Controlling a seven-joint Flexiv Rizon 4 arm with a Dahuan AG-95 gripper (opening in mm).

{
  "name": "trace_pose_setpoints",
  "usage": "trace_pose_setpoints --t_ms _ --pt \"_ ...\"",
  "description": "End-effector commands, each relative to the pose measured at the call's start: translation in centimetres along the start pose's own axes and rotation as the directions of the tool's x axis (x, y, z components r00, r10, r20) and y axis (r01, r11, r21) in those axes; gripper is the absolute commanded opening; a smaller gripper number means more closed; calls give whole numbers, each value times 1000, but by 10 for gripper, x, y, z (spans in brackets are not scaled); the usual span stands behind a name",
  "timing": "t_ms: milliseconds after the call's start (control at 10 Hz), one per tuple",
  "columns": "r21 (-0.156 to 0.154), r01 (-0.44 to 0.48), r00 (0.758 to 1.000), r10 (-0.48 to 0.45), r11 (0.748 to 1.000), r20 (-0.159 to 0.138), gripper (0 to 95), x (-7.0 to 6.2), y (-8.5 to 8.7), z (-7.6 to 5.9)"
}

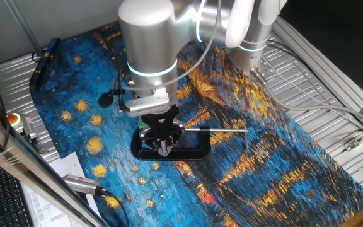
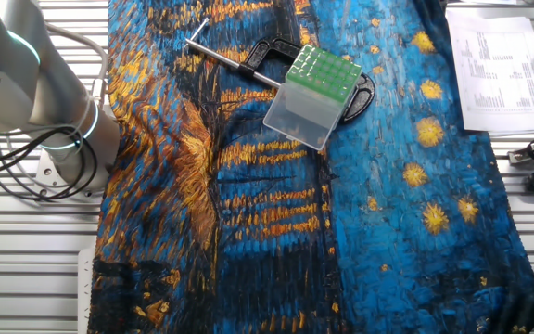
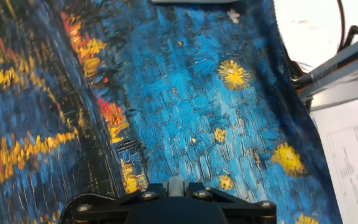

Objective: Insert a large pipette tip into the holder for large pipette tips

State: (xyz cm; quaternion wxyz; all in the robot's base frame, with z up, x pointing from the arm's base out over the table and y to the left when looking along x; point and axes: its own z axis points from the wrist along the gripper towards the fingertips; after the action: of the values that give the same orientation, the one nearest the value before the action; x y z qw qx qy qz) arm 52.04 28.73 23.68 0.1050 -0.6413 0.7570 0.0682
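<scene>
The holder for large pipette tips (image 2: pixel 311 88), a translucent box with a green hole grid on top, stands tilted inside the black C-shaped clamp (image 2: pixel 360 91) in the other fixed view. In one fixed view my gripper (image 1: pixel 163 147) hangs right over the clamp (image 1: pixel 188 151) and hides the holder. In the hand view my gripper (image 3: pixel 176 184) is shut on a greyish-white piece, the wide end of the large pipette tip (image 3: pixel 176 186), between the black fingers. Its point is hidden. The holder does not show in the hand view.
The clamp's shiny metal rod (image 1: pixel 225 130) sticks out to the right; it also shows in the other fixed view (image 2: pixel 225 57). A blue and orange painted cloth (image 3: pixel 185 106) covers the table. Printed paper (image 3: pixel 353 155) and a metal rail (image 3: pixel 334 68) lie at the right. Cables run beside the arm base (image 2: pixel 58 139).
</scene>
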Motion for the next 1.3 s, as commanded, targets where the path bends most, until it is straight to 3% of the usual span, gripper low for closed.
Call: trace_pose_setpoints --t_ms 100,200,400,600,700,800,900,1300 --pt "-8 30 999 -30 1000 12 0 0 3 -7" --pt "-8 61 998 -61 998 10 0 1 4 -11" --pt "-24 161 986 -160 987 55 0 9 4 -18" --pt "-49 252 966 -247 967 81 0 15 4 -24" --pt "-68 323 943 -315 944 110 0 19 4 -30" --pt "-76 342 934 -330 937 137 0 21 5 -32" --pt "-93 382 915 -363 919 179 0 24 6 -34" --pt "-120 495 852 -454 860 260 0 32 7 -40"
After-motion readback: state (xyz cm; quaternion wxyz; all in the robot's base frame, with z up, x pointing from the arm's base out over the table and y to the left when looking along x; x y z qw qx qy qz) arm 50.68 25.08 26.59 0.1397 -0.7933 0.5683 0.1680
